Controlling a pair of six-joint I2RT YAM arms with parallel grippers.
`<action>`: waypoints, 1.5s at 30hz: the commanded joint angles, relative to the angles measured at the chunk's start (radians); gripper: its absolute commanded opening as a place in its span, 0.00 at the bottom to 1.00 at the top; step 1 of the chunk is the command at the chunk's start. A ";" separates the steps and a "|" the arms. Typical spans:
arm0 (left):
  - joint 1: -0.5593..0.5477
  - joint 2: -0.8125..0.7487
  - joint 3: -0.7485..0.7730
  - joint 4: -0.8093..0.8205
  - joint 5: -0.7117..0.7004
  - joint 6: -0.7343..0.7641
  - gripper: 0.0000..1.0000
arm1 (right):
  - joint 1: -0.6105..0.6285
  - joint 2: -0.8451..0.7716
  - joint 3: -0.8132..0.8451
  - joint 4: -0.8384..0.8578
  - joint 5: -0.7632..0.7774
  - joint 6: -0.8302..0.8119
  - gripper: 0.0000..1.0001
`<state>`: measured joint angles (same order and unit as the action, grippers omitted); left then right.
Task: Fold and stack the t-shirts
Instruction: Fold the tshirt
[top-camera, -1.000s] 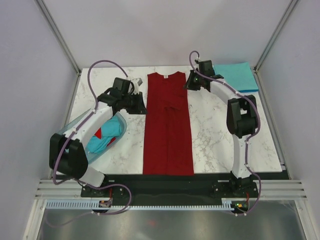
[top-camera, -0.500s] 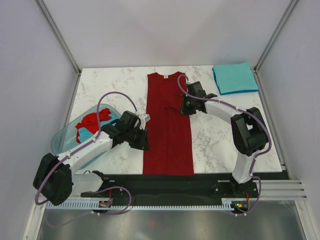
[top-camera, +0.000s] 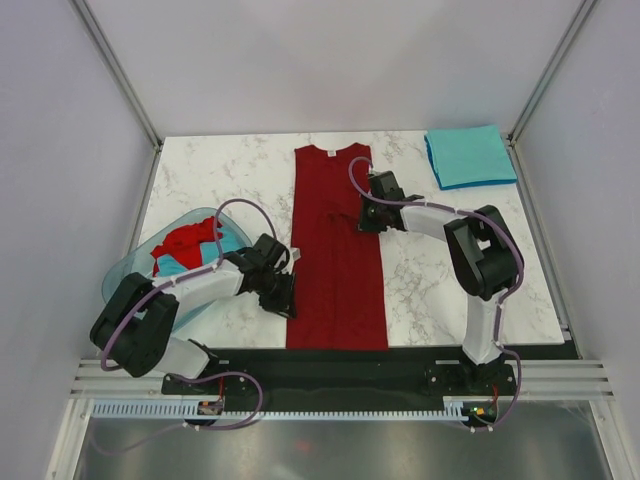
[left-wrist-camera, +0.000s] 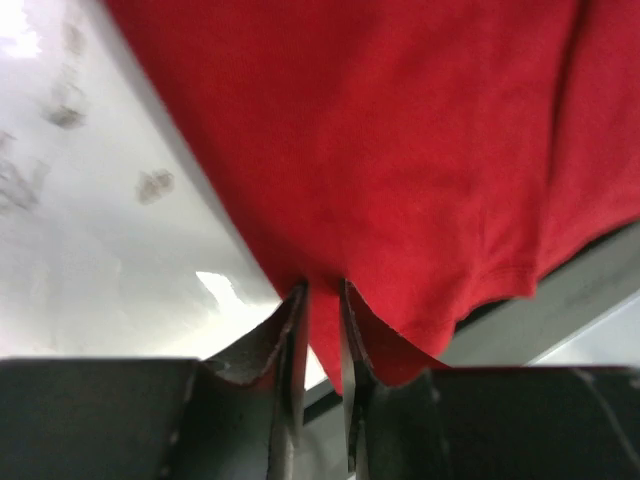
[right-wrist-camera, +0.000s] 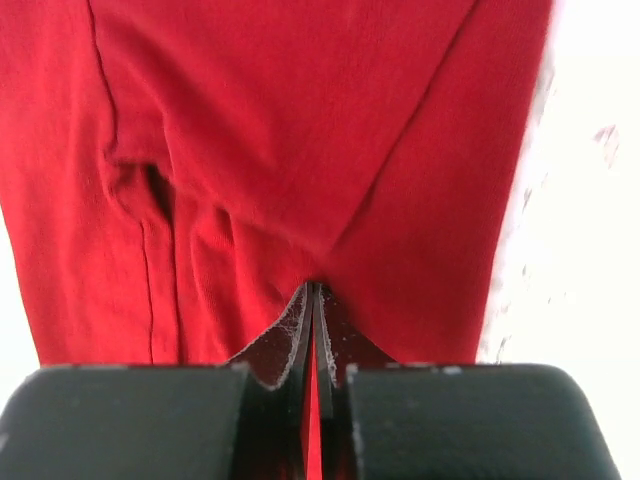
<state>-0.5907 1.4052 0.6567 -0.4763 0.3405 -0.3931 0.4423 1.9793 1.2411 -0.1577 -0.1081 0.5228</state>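
Both sliding over red t-shirt (top-camera: 335, 265): left claw (top-camera: 287, 298) by its left edge near worktop (top-camera: 230, 170) front, right claw (top-camera: 362, 216) by its right edge.

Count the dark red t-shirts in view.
2. The laid-out red t-shirt lies as a long strip down the middle of the table; the crumpled red t-shirt sits in the basin at the left. Others may be hidden beneath it.

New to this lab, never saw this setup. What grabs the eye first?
A dark red t-shirt lies folded into a strip down the middle of the table. The left jaws slide over its near left edge, the right jaws its right edge farther back. A folded teal t-shirt sits in the far right corner.
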 joint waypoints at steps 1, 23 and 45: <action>0.000 0.049 0.050 0.154 -0.176 -0.096 0.25 | 0.003 0.053 0.069 0.038 0.053 -0.018 0.07; 0.006 -0.135 0.049 0.038 -0.195 -0.101 0.33 | 0.009 -0.162 0.129 -0.220 0.032 -0.015 0.28; -0.078 -0.239 -0.198 0.125 -0.155 -0.360 0.33 | 0.214 -0.872 -0.690 -0.233 0.033 0.318 0.45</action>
<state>-0.6460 1.1584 0.4625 -0.3820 0.1844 -0.7029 0.6392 1.1255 0.5762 -0.4183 -0.0975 0.7883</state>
